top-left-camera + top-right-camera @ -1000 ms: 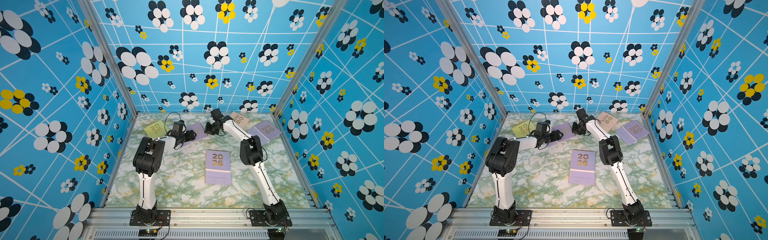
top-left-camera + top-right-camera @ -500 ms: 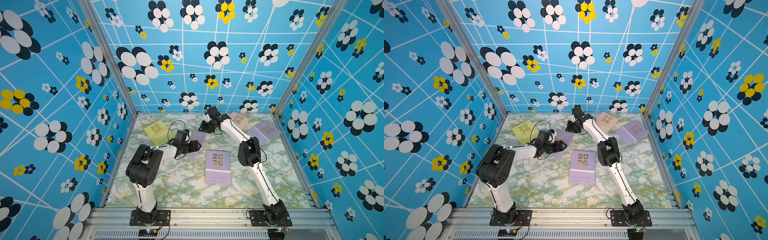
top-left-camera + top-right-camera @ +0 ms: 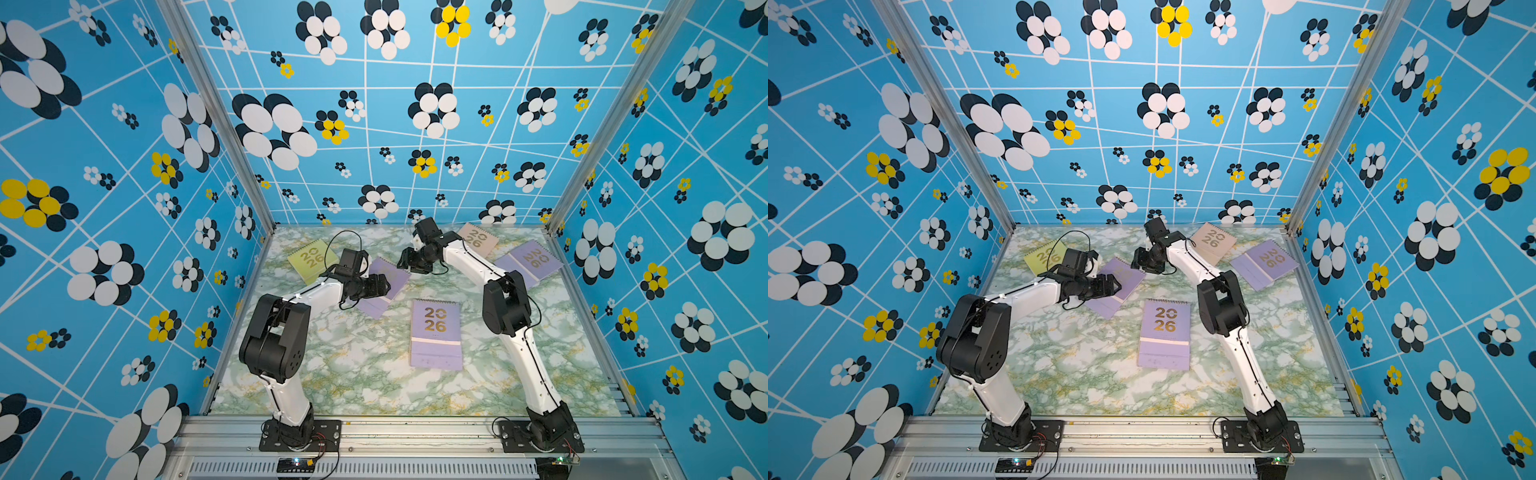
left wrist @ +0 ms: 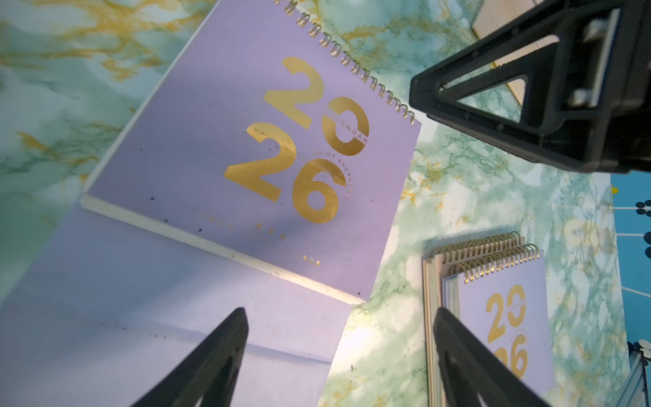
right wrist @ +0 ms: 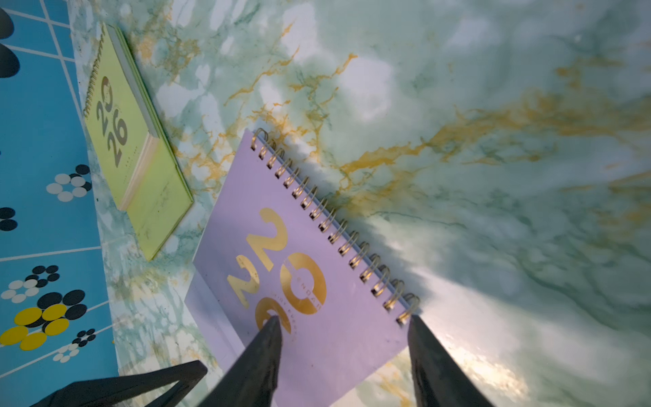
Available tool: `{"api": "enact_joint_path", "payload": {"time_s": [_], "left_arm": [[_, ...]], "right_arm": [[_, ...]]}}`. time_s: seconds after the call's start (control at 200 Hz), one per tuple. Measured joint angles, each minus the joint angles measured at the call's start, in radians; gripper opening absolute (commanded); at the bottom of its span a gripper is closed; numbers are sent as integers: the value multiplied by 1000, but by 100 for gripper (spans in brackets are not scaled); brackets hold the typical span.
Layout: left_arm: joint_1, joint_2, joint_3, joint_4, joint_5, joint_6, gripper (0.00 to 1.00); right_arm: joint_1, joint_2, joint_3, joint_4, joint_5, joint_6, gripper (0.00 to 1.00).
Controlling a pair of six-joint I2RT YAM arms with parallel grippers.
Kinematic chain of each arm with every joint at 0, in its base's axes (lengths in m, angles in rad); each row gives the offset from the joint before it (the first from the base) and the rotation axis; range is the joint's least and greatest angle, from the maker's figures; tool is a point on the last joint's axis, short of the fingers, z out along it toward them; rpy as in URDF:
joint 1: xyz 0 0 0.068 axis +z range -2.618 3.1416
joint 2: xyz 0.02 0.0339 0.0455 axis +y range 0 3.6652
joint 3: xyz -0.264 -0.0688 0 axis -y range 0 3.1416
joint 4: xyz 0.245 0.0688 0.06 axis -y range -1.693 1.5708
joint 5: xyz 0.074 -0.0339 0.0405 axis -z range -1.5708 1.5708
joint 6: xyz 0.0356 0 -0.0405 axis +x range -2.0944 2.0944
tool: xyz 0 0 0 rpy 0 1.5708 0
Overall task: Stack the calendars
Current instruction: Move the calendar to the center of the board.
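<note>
A lilac calendar (image 3: 384, 270) (image 4: 246, 158) (image 5: 317, 275) lies flat at mid-back between both grippers. My left gripper (image 3: 385, 286) (image 4: 340, 356) hovers open over its base flap, holding nothing. Over its spiral corner my right gripper (image 3: 405, 264) (image 5: 343, 338) stands open, and I cannot tell whether the fingers (image 5: 264, 352) touch the cover. A yellow-green calendar (image 3: 312, 259) (image 5: 123, 141) lies back left. Another lilac calendar (image 3: 435, 332) lies in the middle. A peach calendar (image 3: 478, 239) and a stack topped by a lilac one (image 3: 534, 259) (image 4: 503, 317) sit back right.
The marble table (image 3: 353, 374) is boxed in by blue flowered walls (image 3: 124, 249) on three sides. Both arm bases stand on the metal rail (image 3: 415, 432) along the front edge. The right arm's elbow (image 3: 505, 307) rises beside the middle calendar.
My right gripper's jaws have opened, letting go of the lilac calendar. The left arm has moved slightly toward the front over that calendar, which now lies a little nearer the front.
</note>
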Motion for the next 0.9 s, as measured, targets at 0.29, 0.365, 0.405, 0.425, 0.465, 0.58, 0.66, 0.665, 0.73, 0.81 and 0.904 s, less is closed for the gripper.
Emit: {"api": "enact_joint_path", "payload": {"time_s": [0.29, 0.365, 0.405, 0.425, 0.465, 0.58, 0.66, 0.665, 0.73, 0.81, 0.904], "left_arm": [[44, -19, 26, -57, -51, 32, 86], [68, -17, 56, -59, -60, 37, 86], [78, -14, 77, -59, -65, 38, 86], [83, -11, 89, -58, -66, 38, 86], [92, -2, 112, -56, -67, 40, 86], [108, 54, 183, -51, -65, 49, 86], [113, 95, 214, -49, -64, 56, 86], [113, 97, 216, -49, -64, 56, 86], [117, 136, 235, -49, -58, 59, 85], [122, 170, 245, -50, -53, 62, 85], [126, 200, 254, -53, -45, 64, 85]], "right_arm": [[1, -40, -59, 25, 10, 33, 62], [4, -40, -67, 24, 14, 41, 62], [6, -40, -69, 24, 15, 45, 63], [7, -40, -69, 24, 16, 48, 63], [10, -40, -69, 24, 18, 51, 63], [22, -40, -70, 21, 19, 56, 63], [30, -41, -78, 21, 19, 63, 63], [30, -42, -78, 21, 19, 63, 63], [35, -43, -91, 22, 21, 70, 63], [37, -51, -119, 20, 26, 77, 63], [36, -55, -140, 19, 31, 79, 63]]}}
